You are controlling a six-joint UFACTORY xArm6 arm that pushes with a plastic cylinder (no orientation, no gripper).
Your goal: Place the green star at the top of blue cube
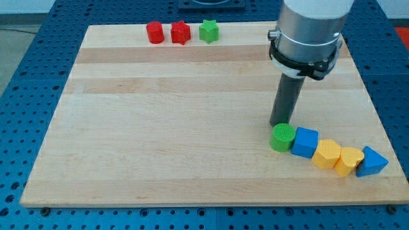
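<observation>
My tip sits just behind the green cylinder, beside the blue cube. No end effector here, only the bare rod. Green star is well apart, at the surface's top edge beside the red star. Approach step, I judge: next I swing round above the green star and push it down-right. Mid-board open; little room behind the green star.
</observation>
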